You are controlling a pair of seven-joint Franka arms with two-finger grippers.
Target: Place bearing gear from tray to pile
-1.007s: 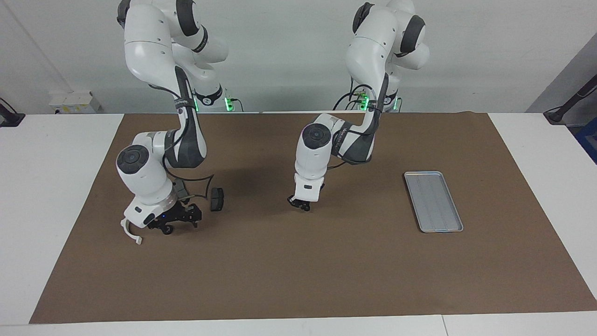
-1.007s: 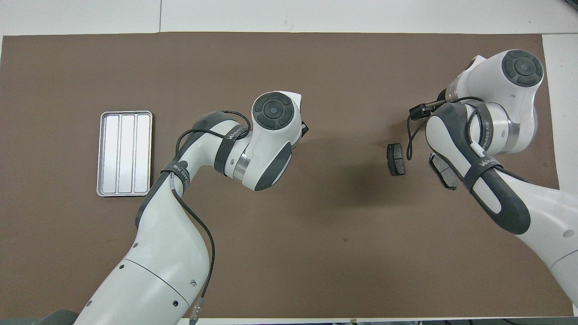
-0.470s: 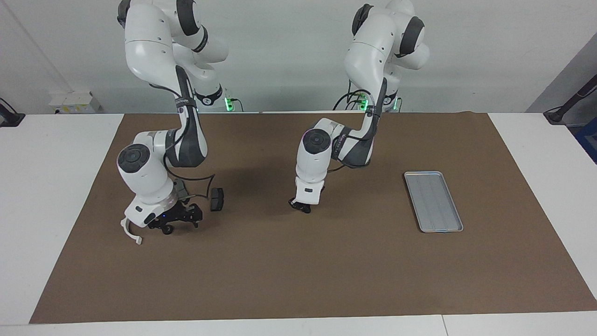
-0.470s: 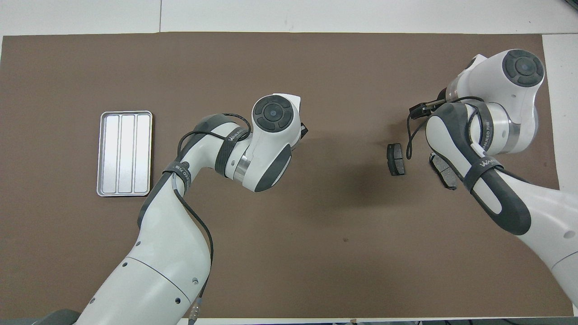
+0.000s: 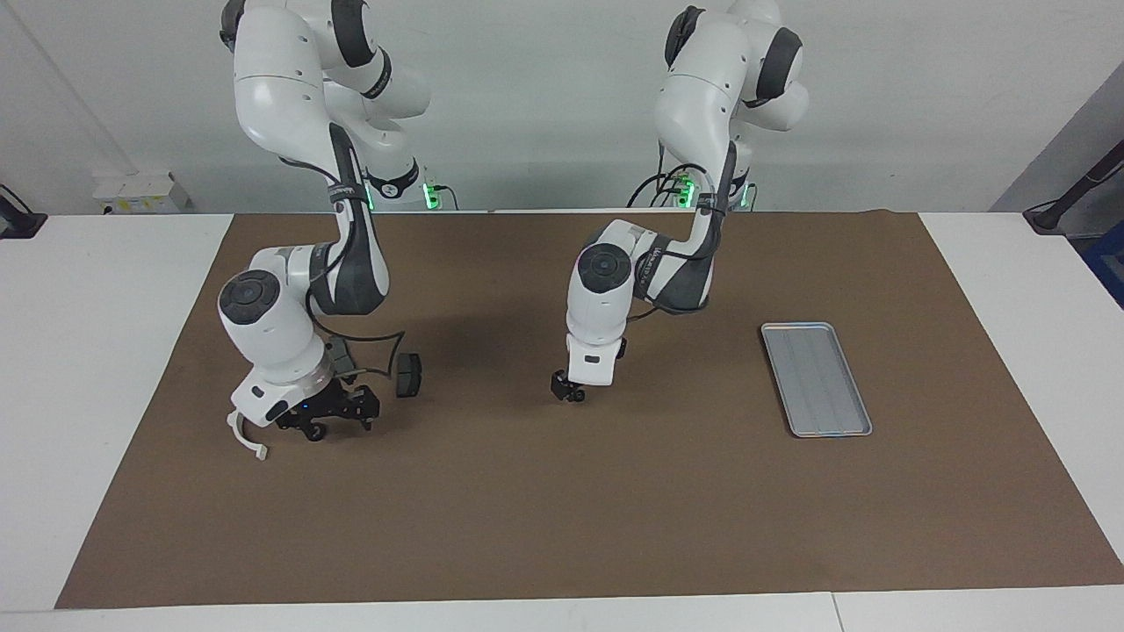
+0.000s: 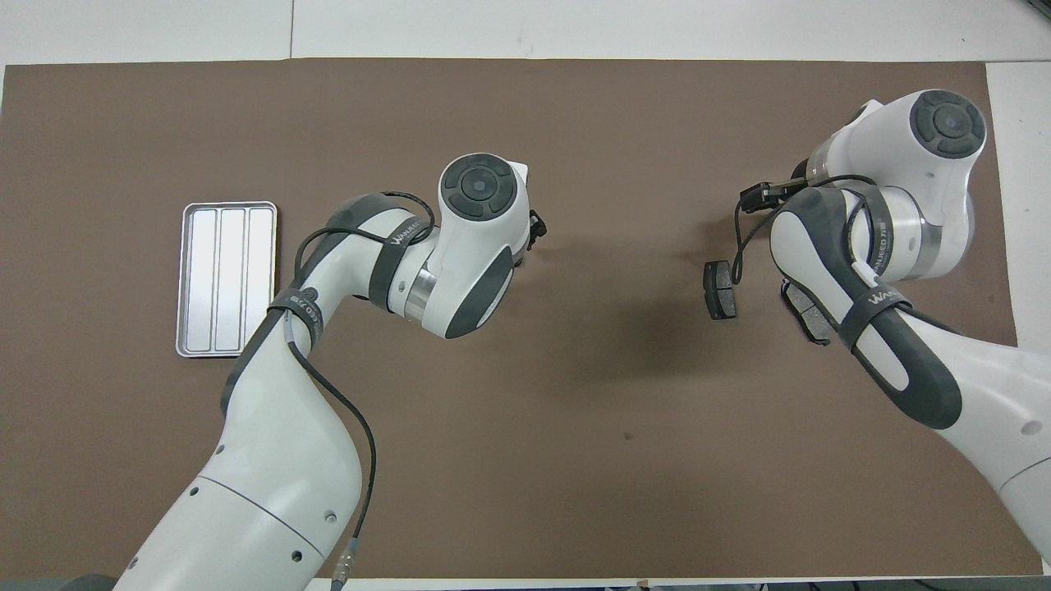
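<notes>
The silver ribbed tray [image 5: 817, 377] [image 6: 226, 279] lies at the left arm's end of the mat with nothing in it. The pile is at the right arm's end: a white curved bracket [image 5: 246, 434], a dark brake pad [image 5: 408, 375] [image 6: 721, 289] and a second pad [image 6: 809, 316] half under the right arm. My right gripper [image 5: 327, 420] hangs open just above the mat between bracket and pad. My left gripper [image 5: 569, 391] [image 6: 535, 230] points down low over the mat's middle. The bearing gear cannot be told apart from the dark shape at that gripper's tip.
A brown mat [image 5: 562, 527] covers the table, with white tabletop [image 5: 88, 395] at both ends. The right arm's cable [image 5: 378, 338] loops over the pad area.
The left hand has straightened up and shifted a little toward the tray's end of the mat. The right arm has barely moved.
</notes>
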